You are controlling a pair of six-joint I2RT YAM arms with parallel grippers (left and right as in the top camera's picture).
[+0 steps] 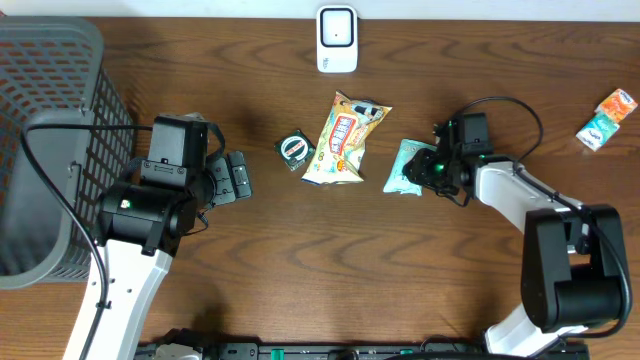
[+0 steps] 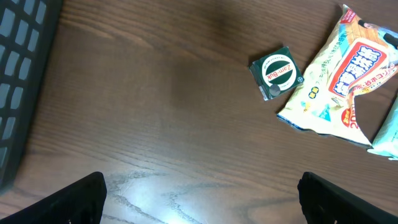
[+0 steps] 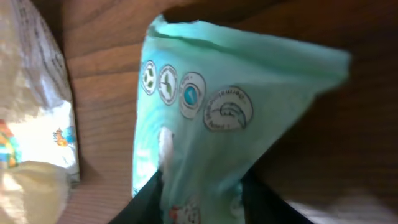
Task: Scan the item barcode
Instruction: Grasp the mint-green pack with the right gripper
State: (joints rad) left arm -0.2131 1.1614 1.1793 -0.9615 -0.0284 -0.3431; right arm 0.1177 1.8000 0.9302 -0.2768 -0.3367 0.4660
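A teal packet (image 1: 404, 166) lies right of a yellow snack bag (image 1: 343, 140). My right gripper (image 1: 426, 170) is at the packet's right edge. In the right wrist view the teal packet (image 3: 217, 112) runs down between the two dark fingers (image 3: 146, 204), and the gripper (image 3: 202, 202) is closing on it. The white scanner (image 1: 337, 38) stands at the back centre. My left gripper (image 1: 236, 177) hangs open over bare wood, its gripper (image 2: 200, 199) holding nothing. A small green pack (image 2: 277, 72) lies ahead of it.
A grey mesh basket (image 1: 50, 150) fills the left side. Two small packets, orange and green (image 1: 608, 118), lie at the far right. The snack bag (image 2: 339, 81) sits beside the green pack (image 1: 295, 149).
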